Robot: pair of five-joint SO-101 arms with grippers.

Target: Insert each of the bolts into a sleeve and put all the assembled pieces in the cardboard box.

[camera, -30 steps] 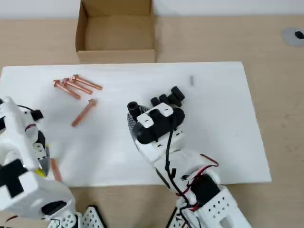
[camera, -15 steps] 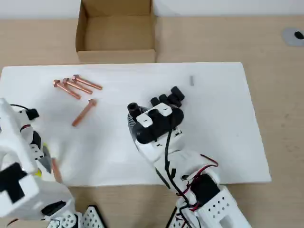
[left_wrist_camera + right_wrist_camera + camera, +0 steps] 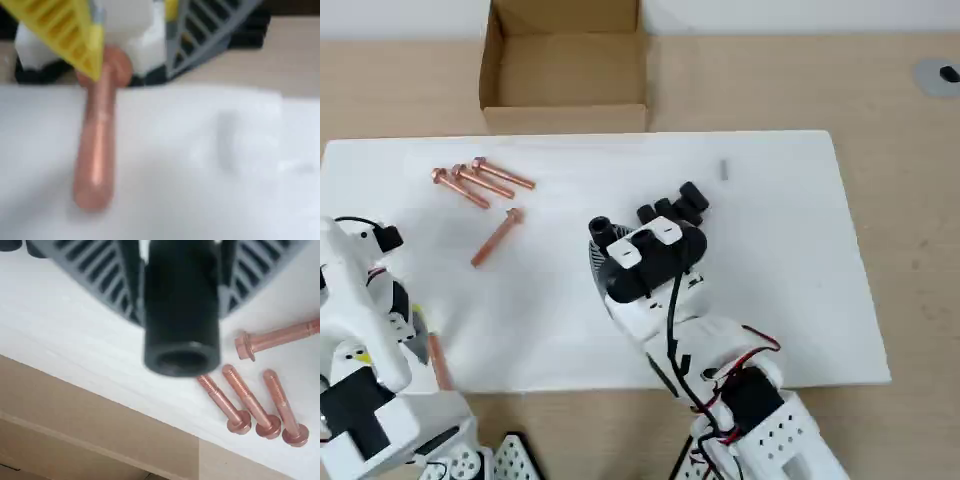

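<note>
My left gripper sits at the white mat's near left edge, open over the head of a copper bolt whose shaft rests on the mat. At the mat's middle, my right gripper is shut on a black sleeve, its open bore facing the loose bolts. Three bolts lie together at the far left. A single bolt lies nearer. Several more black sleeves stand just right of the held one. The cardboard box stands open beyond the mat.
The white mat covers much of the wooden table; its far right part is bare apart from a small grey mark. A grey disc lies at the far right table edge.
The left arm has shifted only slightly while the bolt stays at the mat's near left edge. The right arm and its sleeve have not moved.
</note>
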